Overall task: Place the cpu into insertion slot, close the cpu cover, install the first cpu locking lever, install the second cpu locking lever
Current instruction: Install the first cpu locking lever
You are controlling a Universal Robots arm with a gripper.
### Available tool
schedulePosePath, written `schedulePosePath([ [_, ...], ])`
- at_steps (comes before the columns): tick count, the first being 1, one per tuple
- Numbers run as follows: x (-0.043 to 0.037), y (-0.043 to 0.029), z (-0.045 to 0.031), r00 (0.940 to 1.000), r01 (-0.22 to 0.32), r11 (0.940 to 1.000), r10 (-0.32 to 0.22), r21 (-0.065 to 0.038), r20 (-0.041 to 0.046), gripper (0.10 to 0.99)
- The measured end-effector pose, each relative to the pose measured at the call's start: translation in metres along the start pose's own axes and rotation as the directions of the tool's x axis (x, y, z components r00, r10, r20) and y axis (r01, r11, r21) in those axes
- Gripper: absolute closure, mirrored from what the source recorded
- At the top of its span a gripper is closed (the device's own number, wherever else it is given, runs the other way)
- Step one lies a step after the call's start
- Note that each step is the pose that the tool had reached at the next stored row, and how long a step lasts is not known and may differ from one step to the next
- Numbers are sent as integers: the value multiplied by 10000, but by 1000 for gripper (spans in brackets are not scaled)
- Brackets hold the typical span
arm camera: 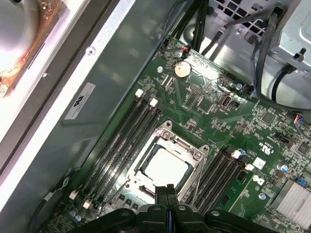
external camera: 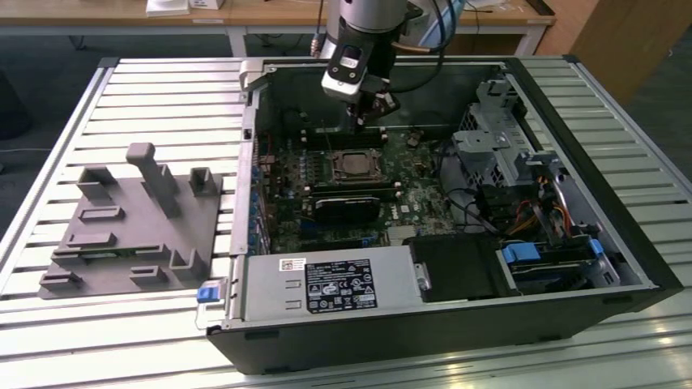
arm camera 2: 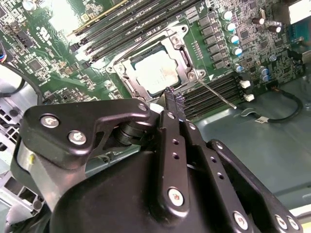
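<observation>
First, in the exterior view, an open computer case [external camera: 433, 340] is seen lying on a slatted metal surface [external camera: 130, 89]; the hand [external camera: 370, 121] hangs inside it above the motherboard [external camera: 416, 207], near the cpu [external camera: 355, 164], which is seated in the insertion slot [external camera: 334, 167]; a grey fixture [external camera: 125, 219] is set on the exterior view's left. Next, in the second wrist view, the hand's fingers [arm camera 2: 171, 109] are seen pressed together with nothing held between them; the cpu cover [arm camera 2: 182, 60] is laid flat around the cpu's pale top; a thin metal lever [arm camera 2: 217, 95] juts from the socket corner across the memory slots [arm camera 2: 214, 92], near the fingertips. Lastly, in the first wrist view, the joined fingertips are shown just beside the covered cpu.
</observation>
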State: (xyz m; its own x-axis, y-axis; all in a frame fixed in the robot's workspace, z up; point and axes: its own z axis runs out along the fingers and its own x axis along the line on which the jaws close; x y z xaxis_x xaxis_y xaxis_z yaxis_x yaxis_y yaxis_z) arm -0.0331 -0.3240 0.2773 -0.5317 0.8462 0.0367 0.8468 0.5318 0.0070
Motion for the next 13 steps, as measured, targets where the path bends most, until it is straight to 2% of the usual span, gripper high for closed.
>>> schedulePosePath([
  [13, 0, 0, 0, 9981, 623, 9981, -623, 22, -5, 980],
])
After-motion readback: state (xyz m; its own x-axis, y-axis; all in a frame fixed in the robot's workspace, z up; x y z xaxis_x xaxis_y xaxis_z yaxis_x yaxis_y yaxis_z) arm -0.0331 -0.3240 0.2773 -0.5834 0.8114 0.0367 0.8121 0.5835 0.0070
